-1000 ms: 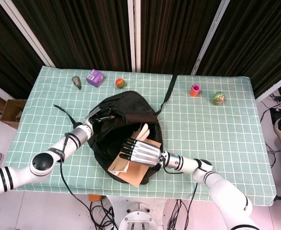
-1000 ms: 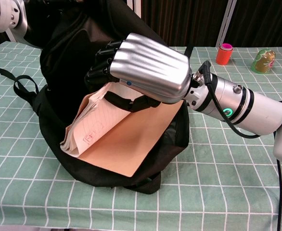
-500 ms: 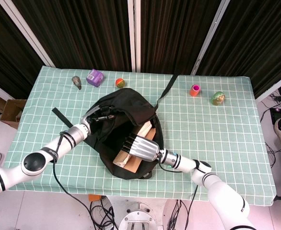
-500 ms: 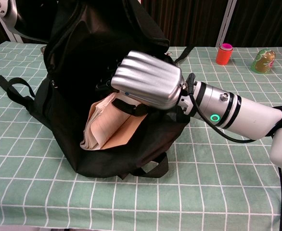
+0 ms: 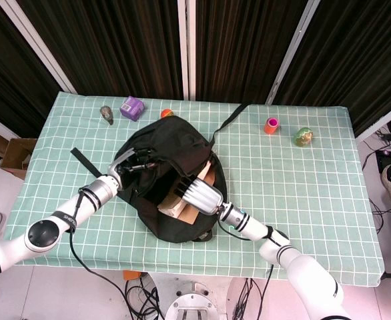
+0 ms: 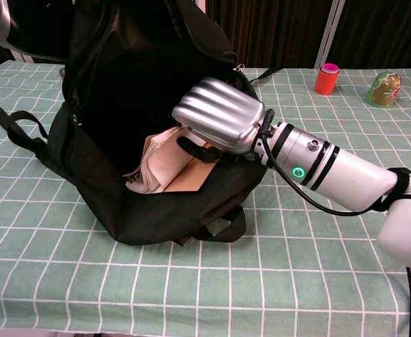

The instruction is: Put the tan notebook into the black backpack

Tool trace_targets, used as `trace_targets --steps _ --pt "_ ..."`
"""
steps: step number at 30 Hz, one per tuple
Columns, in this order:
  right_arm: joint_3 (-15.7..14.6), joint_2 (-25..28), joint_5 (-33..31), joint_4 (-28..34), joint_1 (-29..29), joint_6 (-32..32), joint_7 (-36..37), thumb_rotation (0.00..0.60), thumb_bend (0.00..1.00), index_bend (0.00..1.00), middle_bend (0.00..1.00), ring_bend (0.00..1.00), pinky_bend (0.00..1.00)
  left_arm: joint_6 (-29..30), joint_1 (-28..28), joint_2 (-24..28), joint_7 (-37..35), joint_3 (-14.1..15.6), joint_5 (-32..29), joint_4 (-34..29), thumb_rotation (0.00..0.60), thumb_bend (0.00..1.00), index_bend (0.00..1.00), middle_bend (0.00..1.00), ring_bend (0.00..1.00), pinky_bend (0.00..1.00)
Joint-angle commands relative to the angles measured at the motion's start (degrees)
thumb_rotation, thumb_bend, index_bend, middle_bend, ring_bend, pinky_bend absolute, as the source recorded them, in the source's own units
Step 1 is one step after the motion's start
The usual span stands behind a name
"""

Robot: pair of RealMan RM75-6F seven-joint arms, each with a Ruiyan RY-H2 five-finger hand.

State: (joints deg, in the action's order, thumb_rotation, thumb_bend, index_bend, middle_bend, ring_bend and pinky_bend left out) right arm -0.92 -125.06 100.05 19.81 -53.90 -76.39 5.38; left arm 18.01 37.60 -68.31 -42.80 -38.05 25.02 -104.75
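My right hand (image 6: pixel 219 116) grips the tan notebook (image 6: pixel 174 165) by its upper edge; the notebook sits mostly inside the mouth of the black backpack (image 6: pixel 149 63), at the table's (image 5: pixel 302 180) six o'clock side. My left hand (image 5: pixel 134 161) holds the bag's rim at nine o'clock. I judge the notebook light, floppy, pages fanning; best held near the spine.

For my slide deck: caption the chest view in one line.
Right robot hand pushes the tan notebook into the black backpack, whose mouth gapes open on the green checked tablecloth.
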Motion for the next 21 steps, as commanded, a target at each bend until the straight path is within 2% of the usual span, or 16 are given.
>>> trace_targets --steps 1,12,18,21 --pt "1.99 -1.72 -2.16 -0.32 -0.24 2.19 -2.39 0.6 0.51 0.97 0.66 0.4 0.53 -0.94 -0.54 0.28 -0.35 -0.21 1.41 -0.6 0.6 0.44 0.68 0.15 0.07 0.34" --pt "5.78 -4.51 -6.69 -1.3 -2.62 7.64 -2.82 0.6 0.46 0.97 0.62 0.38 0.47 1.68 -2.69 1.12 -2.13 -1.01 4.08 -2.72 0.6 0.45 0.69 0.03 0.04 0.34" --pt "8.99 -4.94 -10.73 -0.26 -3.77 12.15 -2.12 0.6 0.34 0.84 0.58 0.35 0.41 -1.04 -3.56 1.65 -3.18 -1.32 5.93 -2.7 0.6 0.45 0.69 0.03 0.03 0.35" --pt "10.31 -4.94 -12.41 1.18 -4.82 14.4 -3.64 0.6 0.21 0.63 0.49 0.26 0.32 -2.2 -3.84 1.51 -3.62 -1.52 6.8 -2.53 0.6 0.45 0.69 0.03 0.03 0.35"
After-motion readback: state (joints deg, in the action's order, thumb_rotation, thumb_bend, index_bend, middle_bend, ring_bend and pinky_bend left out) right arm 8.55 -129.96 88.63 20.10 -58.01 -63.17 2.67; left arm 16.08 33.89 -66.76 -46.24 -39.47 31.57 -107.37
